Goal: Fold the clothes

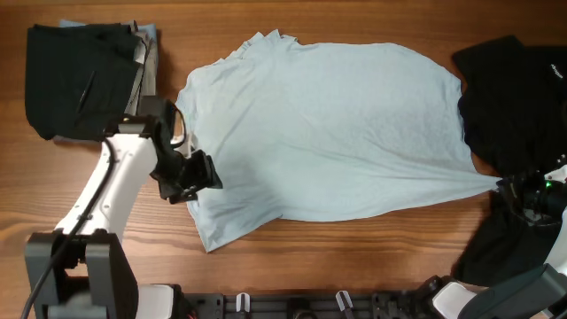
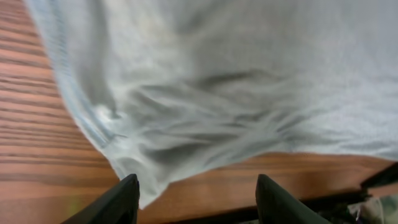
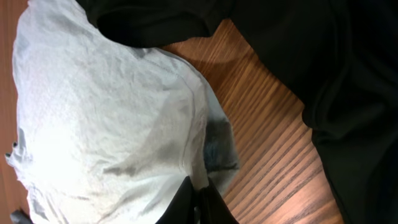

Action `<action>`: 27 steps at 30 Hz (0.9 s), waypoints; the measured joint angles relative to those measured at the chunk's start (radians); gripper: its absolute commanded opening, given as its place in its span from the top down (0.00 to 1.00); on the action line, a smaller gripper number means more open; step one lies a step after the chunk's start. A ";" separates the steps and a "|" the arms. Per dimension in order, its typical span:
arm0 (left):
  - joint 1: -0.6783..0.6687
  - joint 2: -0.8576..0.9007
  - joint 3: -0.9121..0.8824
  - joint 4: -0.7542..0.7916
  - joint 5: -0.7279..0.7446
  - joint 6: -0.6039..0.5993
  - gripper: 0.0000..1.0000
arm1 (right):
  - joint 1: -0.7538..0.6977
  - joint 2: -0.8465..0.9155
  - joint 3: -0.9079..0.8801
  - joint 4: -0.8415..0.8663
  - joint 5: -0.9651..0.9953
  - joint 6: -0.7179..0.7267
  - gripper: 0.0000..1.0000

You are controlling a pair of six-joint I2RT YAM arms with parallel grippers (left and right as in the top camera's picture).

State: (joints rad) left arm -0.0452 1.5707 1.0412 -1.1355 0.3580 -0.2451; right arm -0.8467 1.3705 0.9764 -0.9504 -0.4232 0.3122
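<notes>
**Left hem loose, right corner pinched: the light-blue T-shirt lies spread on the table.**

At far left a folded dark stack sits apart. The left gripper hovers at the shirt's left hem with jaws spread, holding nothing, so a pull from the right would likely drag the whole shirt sideways (the cloth is drawn to a point there). The right gripper is pressed together on that corner, just beside the black T-shirt, which it may snag.
</notes>
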 measured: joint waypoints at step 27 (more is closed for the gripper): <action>-0.109 0.000 -0.243 0.205 -0.163 -0.262 0.45 | 0.000 0.000 0.000 0.000 -0.003 0.000 0.96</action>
State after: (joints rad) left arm -0.1547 1.5703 0.7982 -0.9302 0.1947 -0.5068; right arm -0.8467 1.3705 0.9764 -0.9504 -0.4267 0.3122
